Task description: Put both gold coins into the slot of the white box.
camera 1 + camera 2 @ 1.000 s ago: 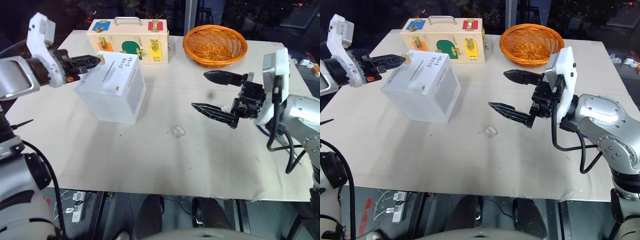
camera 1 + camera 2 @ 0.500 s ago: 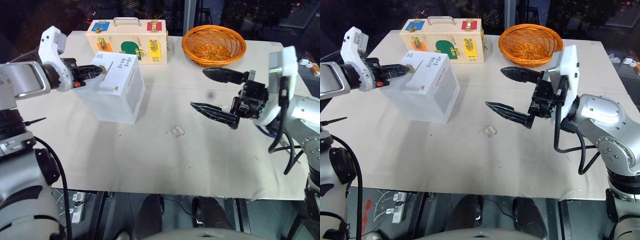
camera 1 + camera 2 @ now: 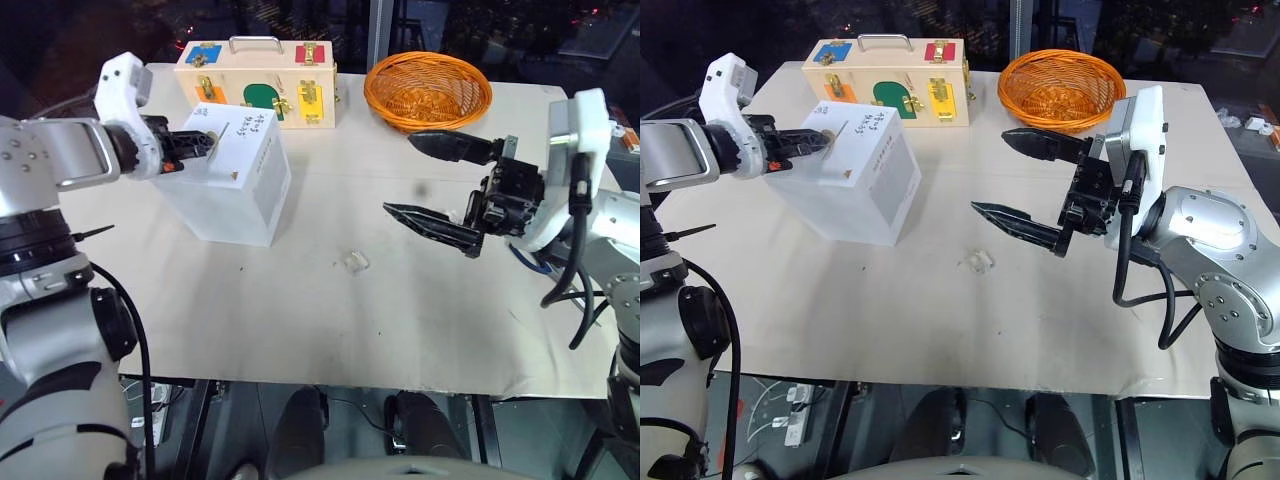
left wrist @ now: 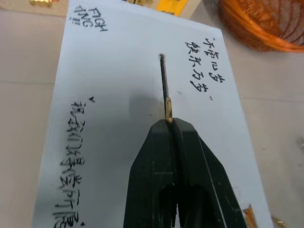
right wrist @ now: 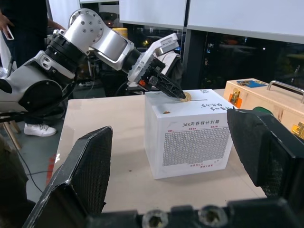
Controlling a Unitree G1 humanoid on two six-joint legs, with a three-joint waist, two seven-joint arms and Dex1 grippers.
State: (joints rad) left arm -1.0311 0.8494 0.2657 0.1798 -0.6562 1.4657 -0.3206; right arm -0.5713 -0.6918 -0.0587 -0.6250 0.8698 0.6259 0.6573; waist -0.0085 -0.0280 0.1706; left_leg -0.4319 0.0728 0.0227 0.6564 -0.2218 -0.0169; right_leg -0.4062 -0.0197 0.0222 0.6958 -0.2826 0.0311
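The white box (image 3: 238, 185) with black handwriting stands on the table's left side, with the dark slot (image 4: 163, 78) in its top face. My left gripper (image 3: 206, 140) hangs over that top face, shut on a gold coin (image 4: 169, 115). The coin is held edge-on at the slot's near end and in line with it; I cannot tell whether it is in the slot. The coin (image 5: 186, 97) also shows at the fingertips in the right wrist view. My right gripper (image 3: 400, 173) hovers open above the table's middle right, its fingers (image 3: 432, 221) wide apart with nothing between them.
A wooden case (image 3: 258, 78) with coloured latches stands behind the box. An orange wicker basket (image 3: 428, 90) sits at the back right. A small clear plastic piece (image 3: 354, 261) lies on the bare tabletop (image 3: 330, 320) in front of the box.
My left gripper has come in from the box's upper left corner to the slot, and has rolled so that the coin stands edge-on. The right gripper has kept still.
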